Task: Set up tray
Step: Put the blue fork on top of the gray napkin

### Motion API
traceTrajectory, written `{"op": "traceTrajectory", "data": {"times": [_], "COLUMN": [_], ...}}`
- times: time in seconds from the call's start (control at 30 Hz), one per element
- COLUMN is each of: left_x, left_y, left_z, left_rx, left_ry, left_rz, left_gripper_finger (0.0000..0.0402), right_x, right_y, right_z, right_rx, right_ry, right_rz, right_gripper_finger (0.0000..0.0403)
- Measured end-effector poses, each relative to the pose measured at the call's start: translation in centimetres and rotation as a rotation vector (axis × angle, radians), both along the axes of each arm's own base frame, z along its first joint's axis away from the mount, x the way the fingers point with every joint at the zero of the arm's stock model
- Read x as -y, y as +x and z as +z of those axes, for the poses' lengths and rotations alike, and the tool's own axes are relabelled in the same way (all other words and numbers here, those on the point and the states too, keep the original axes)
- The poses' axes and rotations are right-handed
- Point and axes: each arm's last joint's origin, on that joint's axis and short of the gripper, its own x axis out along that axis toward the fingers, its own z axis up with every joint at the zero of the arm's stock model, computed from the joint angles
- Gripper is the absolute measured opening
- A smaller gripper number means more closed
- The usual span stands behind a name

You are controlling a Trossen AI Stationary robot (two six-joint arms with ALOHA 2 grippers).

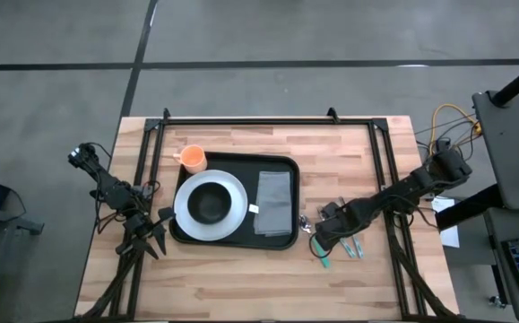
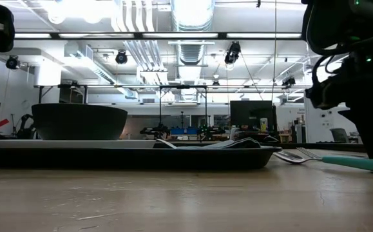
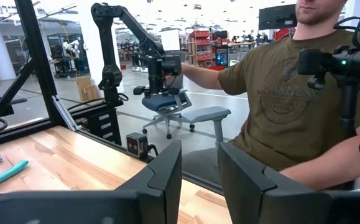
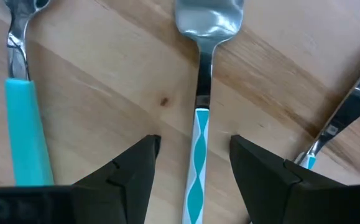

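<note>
The tray (image 1: 281,167) sits mid-table with plate (image 1: 187,211), bowl (image 1: 209,203) and napkin (image 1: 274,201) on it. The right gripper (image 4: 192,163) is spread over the middle utensil (image 4: 199,106) of 3. Risk: a finger clips a neighbour or skids off the thin handle. The left gripper (image 3: 199,171) idles slightly open at the left.

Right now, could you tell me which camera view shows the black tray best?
The high view: the whole tray shows from above. The low view gives only its rim edge-on; neither wrist view shows it.
</note>
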Motion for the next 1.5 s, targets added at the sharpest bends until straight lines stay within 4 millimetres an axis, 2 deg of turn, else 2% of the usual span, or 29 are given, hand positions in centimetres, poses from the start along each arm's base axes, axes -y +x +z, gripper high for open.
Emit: {"op": "traceTrajectory", "data": {"times": [0.17,0.47,0.6,0.9,1.33,1.5], "left_x": [0.0,0.0,0.0,0.0,0.0,0.0], "left_y": [0.0,0.0,0.0,0.0,0.0,0.0], "left_z": [0.0,0.0,0.0,0.0,0.0,0.0], "left_rx": [0.0,0.0,0.0,0.0,0.0,0.0], "left_ry": [0.0,0.0,0.0,0.0,0.0,0.0], "left_rz": [0.0,0.0,0.0,0.0,0.0,0.0], "left_gripper_finger": [0.0085,0.0085,0.0085,0.0085,0.0085,0.0085], "right_x": [-0.1,-0.6,-0.7,-0.7,-0.4,-0.4], "right_y": [0.0,1.3,1.8,2.0,1.3,1.0], "right_z": [0.0,1.2,1.6,1.7,0.9,0.7], "right_rx": [-0.002,0.058,0.108,0.11,0.07,0.045], "right_ry": [-0.001,0.014,-0.034,-0.03,-0.035,0.002], "right_rz": [-0.003,0.152,0.211,0.116,0.089,0.088], "right_gripper_finger": [0.0194,0.0194,0.0194,0.0194,0.0193,0.0176]}}
